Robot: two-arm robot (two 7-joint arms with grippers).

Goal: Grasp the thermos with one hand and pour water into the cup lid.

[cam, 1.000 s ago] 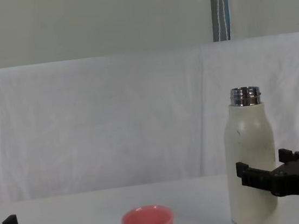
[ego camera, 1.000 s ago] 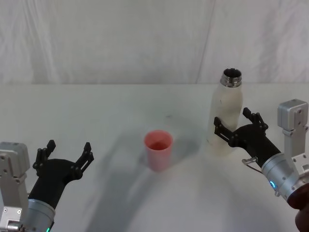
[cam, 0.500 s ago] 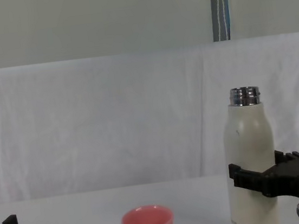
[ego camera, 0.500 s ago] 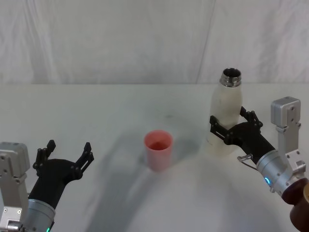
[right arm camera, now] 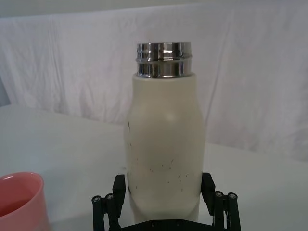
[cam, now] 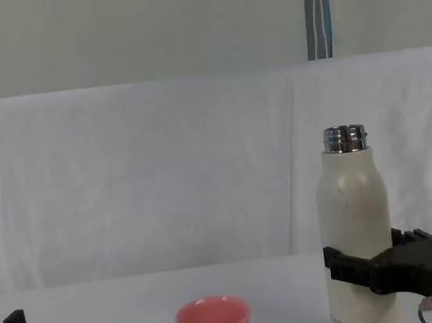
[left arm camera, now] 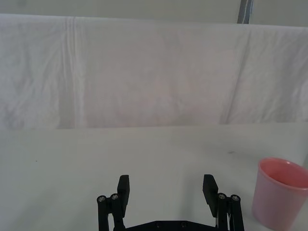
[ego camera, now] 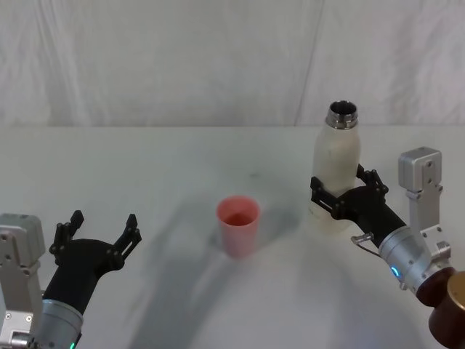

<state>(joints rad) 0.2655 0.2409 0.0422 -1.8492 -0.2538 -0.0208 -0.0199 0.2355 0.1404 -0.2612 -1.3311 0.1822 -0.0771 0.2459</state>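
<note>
A: Where does the thermos (ego camera: pixel 336 173) stand relative to the cup lid (ego camera: pixel 237 224)?

B: Upright on the surface (ego camera: pixel 182 167), off to the cup lid's right and a little farther from the robot, its steel neck uncapped. The two are apart, with bare surface between them.

A: And the right gripper (ego camera: pixel 341 195)?

B: It sits around the lower half of the thermos, one finger on each side. In the right wrist view the fingers (right arm camera: pixel 114 192) flank the body closely, but I cannot tell whether they are pressing it or a sliver of gap remains.

A: Why so low on the body?

B: My guess: the wall is straight there, so flat pads seat squarely, while the rounded shoulder above would let them slip. It also leaves the neck free for pouring.

A: The left gripper (ego camera: pixel 99 238)?

B: Parked to the cup lid's left, near the robot, fingers spread and holding nothing. It looks idle.

A: Is the cup lid ready?

B: It stands mouth up, nothing over it. The thermos would have to be carried toward it and tilted, which calls for a firm hold first.
</note>
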